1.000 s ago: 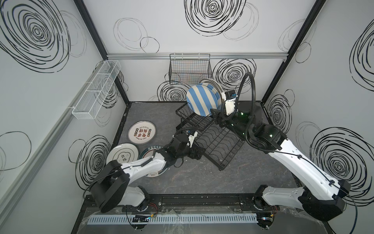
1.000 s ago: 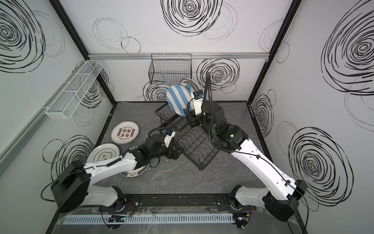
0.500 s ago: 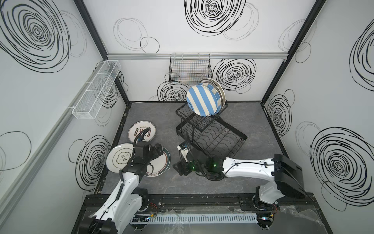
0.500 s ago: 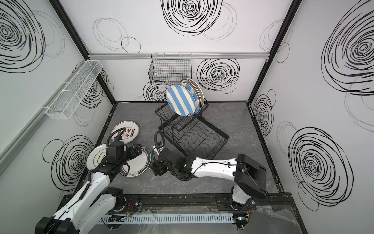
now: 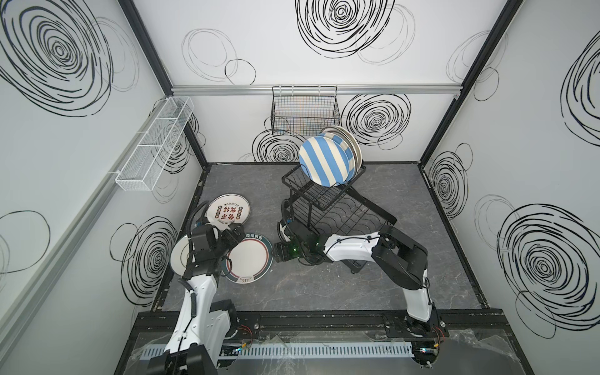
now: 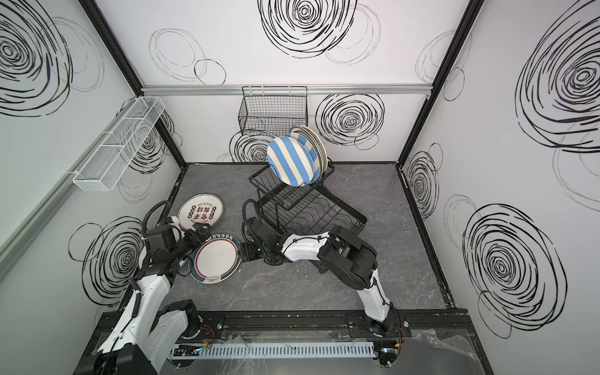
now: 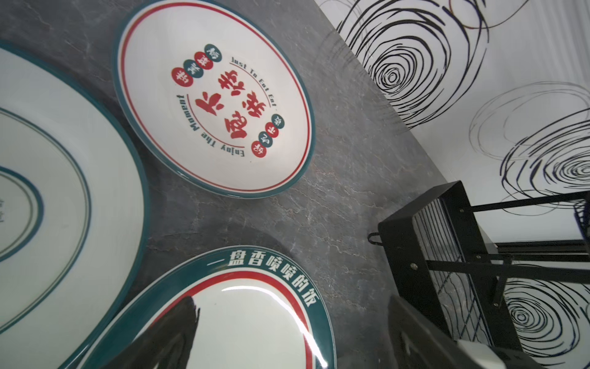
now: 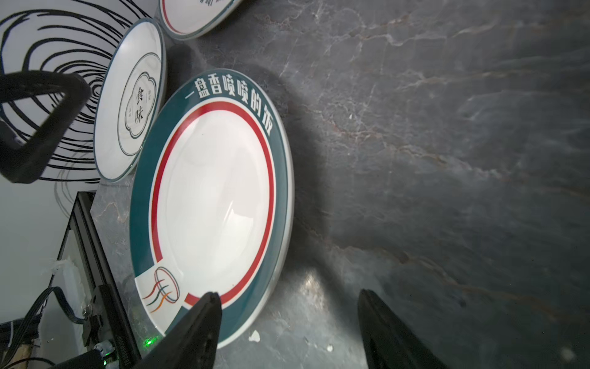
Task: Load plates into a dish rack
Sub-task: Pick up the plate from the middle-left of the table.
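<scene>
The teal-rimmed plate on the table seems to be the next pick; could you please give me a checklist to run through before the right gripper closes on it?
1. The right gripper is open: ok.
2. The rim of the teal-rimmed plate lies between its fingers: ok, one is over the rim and the other is over the table.
3. The left gripper is clear of that plate: not ok, a finger hangs over it.
4. The plate is free of the black-script plate: cannot tell, their edges meet in the right wrist view.
5. The dish rack has free slots: ok, many stand bare.
</scene>
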Robot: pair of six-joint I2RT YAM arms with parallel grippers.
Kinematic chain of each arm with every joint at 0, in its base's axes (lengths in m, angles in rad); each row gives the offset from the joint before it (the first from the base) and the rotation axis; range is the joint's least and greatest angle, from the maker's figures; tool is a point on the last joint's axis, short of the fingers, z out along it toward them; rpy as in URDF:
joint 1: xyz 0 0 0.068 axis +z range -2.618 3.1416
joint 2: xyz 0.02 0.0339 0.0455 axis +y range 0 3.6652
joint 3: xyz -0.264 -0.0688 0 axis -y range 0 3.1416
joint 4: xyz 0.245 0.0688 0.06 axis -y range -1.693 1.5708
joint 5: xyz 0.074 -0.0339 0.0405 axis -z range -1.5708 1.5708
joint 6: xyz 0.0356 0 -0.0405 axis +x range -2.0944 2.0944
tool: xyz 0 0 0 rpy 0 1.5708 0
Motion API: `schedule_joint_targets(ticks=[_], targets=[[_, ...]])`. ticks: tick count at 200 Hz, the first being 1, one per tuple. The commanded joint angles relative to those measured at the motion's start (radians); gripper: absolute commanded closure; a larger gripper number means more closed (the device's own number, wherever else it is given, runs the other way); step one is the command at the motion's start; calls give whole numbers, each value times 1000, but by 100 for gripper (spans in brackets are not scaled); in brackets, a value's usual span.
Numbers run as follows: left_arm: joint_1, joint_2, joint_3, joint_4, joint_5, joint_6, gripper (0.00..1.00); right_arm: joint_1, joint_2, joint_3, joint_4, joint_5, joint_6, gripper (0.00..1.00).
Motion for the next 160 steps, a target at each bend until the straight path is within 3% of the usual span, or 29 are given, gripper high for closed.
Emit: schedule_joint_targets(ticks=[1,32,74,117,160], targets=[[15,5,40,23,58,25,4,3,35,59,-5,-54,-9,28],[22,9,38,31,78,24,4,4,97,134,-44,-69,-28,30],[31,15,58,19,87,39,4,-8,141,154,-64,-80,-15,42],[30,9,77,0,89,55,4,-25,142,125,-31,-86,10,72],[33,4,88,-19,83,67,4,-29,115,109,-20,-76,27,94]])
